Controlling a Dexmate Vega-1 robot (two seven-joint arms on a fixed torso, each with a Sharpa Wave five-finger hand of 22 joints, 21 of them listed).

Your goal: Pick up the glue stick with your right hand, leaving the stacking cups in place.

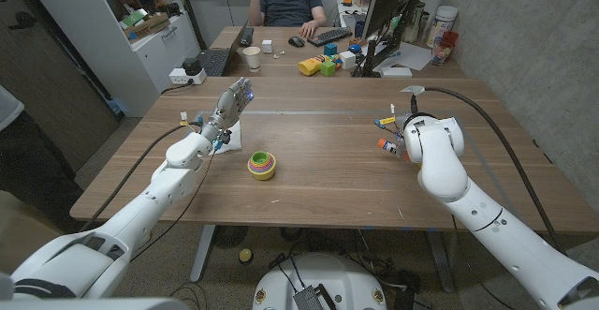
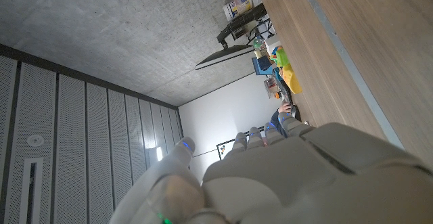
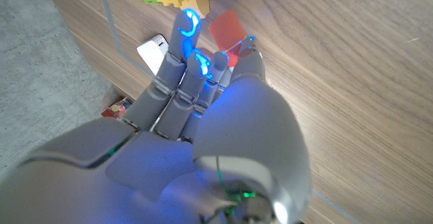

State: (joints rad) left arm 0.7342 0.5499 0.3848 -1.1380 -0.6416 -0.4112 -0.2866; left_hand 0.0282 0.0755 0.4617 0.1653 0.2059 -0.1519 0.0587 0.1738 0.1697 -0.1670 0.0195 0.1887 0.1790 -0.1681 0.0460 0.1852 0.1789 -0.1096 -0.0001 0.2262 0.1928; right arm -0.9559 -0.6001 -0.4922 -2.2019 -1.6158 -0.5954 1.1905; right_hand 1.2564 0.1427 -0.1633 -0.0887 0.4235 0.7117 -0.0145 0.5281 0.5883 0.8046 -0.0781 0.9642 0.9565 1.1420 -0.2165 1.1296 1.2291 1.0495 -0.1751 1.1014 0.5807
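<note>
Seemingly, the right hand (image 3: 203,136) curls smooth fingers (image 3: 177,61) over a red-capped glue stick (image 3: 226,28); grasp unclear.

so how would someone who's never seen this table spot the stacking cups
On the wooden table, look near the front edge, left of centre, just right of the left hand. The stacking cups sit there alone: a small round nest of yellow, green and pink rings, unlike the square blocks at the far desk.

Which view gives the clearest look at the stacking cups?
The head view: the stacking cups sit nested and unobstructed mid-table, between the two arms. The left wrist view looks toward the wall and far desk; the right wrist view shows that hand's fingers near coloured blocks.
</note>
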